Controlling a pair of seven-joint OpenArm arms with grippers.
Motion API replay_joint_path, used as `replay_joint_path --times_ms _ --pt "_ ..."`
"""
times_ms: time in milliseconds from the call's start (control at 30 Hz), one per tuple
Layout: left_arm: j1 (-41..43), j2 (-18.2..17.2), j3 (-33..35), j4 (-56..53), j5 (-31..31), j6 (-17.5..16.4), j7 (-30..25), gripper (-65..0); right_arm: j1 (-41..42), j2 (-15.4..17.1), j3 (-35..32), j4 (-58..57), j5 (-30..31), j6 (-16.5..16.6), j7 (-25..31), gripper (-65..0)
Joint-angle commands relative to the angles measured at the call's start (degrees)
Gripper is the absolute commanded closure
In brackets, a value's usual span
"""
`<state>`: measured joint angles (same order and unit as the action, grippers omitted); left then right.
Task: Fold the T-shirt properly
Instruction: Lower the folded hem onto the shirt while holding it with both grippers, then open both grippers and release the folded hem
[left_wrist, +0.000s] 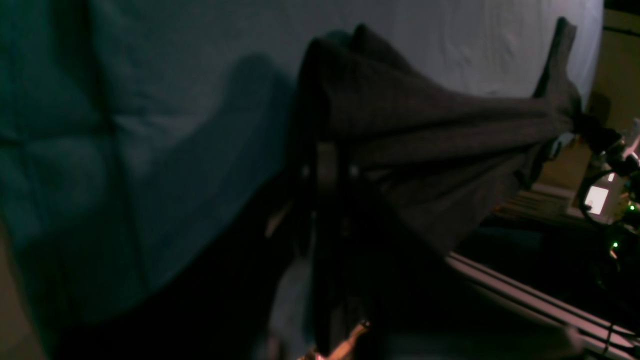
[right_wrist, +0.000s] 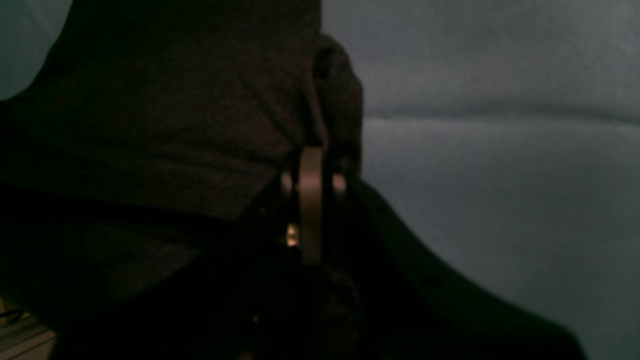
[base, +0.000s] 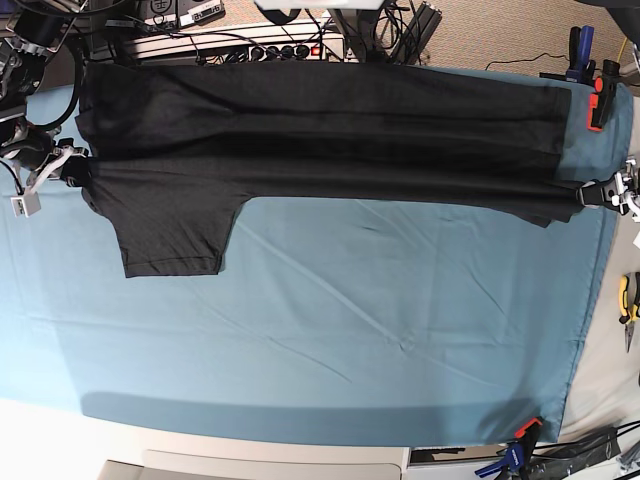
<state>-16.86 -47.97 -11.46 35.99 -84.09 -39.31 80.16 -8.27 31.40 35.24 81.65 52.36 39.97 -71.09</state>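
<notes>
The dark T-shirt (base: 320, 135) is stretched lengthwise across the far side of the teal sheet (base: 350, 330), one short sleeve (base: 170, 235) spread toward the near side. My left gripper (base: 592, 192) is shut on the shirt's edge at the right end. At the left end my right gripper (base: 72, 165) is shut on the other edge. The left wrist view has my left gripper (left_wrist: 327, 162) pinching the T-shirt (left_wrist: 425, 130), which runs taut to the far arm. In the right wrist view, my right gripper (right_wrist: 312, 160) clamps bunched fabric of the T-shirt (right_wrist: 175, 110).
An orange clamp (base: 597, 100) and a blue and orange clamp (base: 522, 440) pin the sheet at the right side. A power strip (base: 240, 45) and cables lie behind the shirt. Yellow pliers (base: 627, 300) rest off the sheet's right edge.
</notes>
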Motion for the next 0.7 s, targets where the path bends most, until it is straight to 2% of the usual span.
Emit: replay_joint_path --times_ms 0,667 --pt "-1.1 -2.2 -0.6 0.7 -0.9 -0.2 -0.2 0.0 0.3 1.8 0.7 0.9 0.1 0.0 1.2 0.0" --pt "0.7 -2.2 -0.6 0.7 -0.9 0.5 -0.2 0.0 0.3 1.8 0.7 0.9 0.1 0.0 1.7 0.0"
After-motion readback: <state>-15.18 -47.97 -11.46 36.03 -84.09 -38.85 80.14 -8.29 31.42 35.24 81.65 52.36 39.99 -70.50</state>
